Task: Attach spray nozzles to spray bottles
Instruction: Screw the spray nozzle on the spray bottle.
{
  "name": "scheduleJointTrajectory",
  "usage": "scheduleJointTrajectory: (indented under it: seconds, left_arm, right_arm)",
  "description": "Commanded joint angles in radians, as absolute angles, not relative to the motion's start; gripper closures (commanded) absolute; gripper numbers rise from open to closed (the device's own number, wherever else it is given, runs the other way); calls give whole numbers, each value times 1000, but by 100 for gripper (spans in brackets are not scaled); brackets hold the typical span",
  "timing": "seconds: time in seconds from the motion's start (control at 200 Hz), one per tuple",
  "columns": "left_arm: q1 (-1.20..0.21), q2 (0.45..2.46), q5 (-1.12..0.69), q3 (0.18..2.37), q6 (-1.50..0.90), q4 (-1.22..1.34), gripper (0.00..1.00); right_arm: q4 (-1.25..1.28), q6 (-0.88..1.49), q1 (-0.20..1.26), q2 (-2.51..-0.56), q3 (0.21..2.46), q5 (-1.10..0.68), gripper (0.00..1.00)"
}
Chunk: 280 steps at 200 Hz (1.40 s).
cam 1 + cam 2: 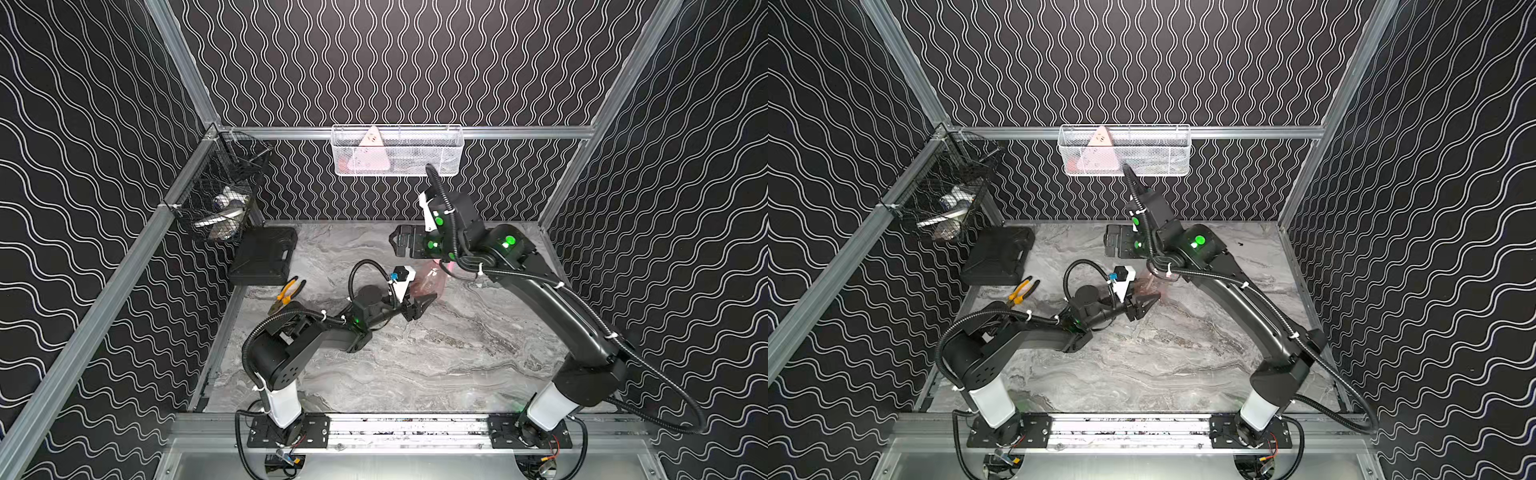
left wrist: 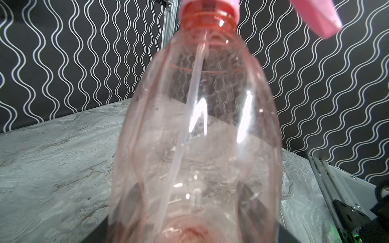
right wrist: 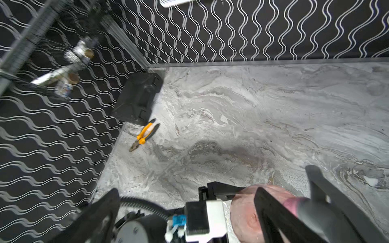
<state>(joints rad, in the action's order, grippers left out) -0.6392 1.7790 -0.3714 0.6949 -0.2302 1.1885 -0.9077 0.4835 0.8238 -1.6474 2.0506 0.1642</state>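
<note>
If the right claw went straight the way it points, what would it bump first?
Probably the black case; the open right gripper points toward it across the table. It hangs high, so it might pass above it.

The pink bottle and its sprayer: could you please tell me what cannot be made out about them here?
- Sprayer: cut off by the left wrist view's edge; how tightly it sits cannot be told.
- Bottle neck: hidden under the right arm in both top views.
- Bottle base: blurred and cut off in the right wrist view.
</note>
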Motion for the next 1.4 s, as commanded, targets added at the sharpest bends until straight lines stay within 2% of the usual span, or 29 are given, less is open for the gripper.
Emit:
scheduleJointTrajectory:
  seconds: [0.0, 0.21, 0.29, 0.38, 0.465, 0.53, 0.621, 0.711, 1.031, 1.396]
  left_arm:
    - [-637, 1776, -403, 698, -233, 1235, 63]
    - [-634, 1765, -428, 701, -242, 1229, 63]
    - [-635, 1759, -445, 699, -245, 1233, 63]
    - [-634, 1759, -464, 695, -256, 1241, 63]
    - [-634, 1761, -482, 693, -272, 1248, 63]
    - [-628, 1765, -485, 695, -290, 1253, 63]
    - [-623, 1762, -435, 686, -293, 1268, 63]
    - [-615, 1764, -376, 670, -285, 1293, 63]
    - [-606, 1790, -374, 692, -296, 1281, 63]
    - [-606, 1781, -390, 699, -291, 1247, 63]
  right_arm:
    - [-950, 431, 824, -1620, 2082, 129, 0]
    - [-986, 350, 728, -1645, 2094, 32, 0]
    - [-943, 350, 622, -1646, 2063, -92, 0]
    - [-878, 368, 497, -1661, 2035, -308, 0]
    - [-857, 361, 460, -1690, 2037, -434, 1]
    - [-870, 369, 461, -1686, 2025, -417, 1]
    - [-828, 423, 461, -1610, 1901, -233, 3]
    - [-780, 450, 416, -1515, 1767, -160, 3]
    - [-682, 510, 440, -1361, 1581, -329, 2]
    - [-694, 495, 661, -1423, 1649, -213, 2]
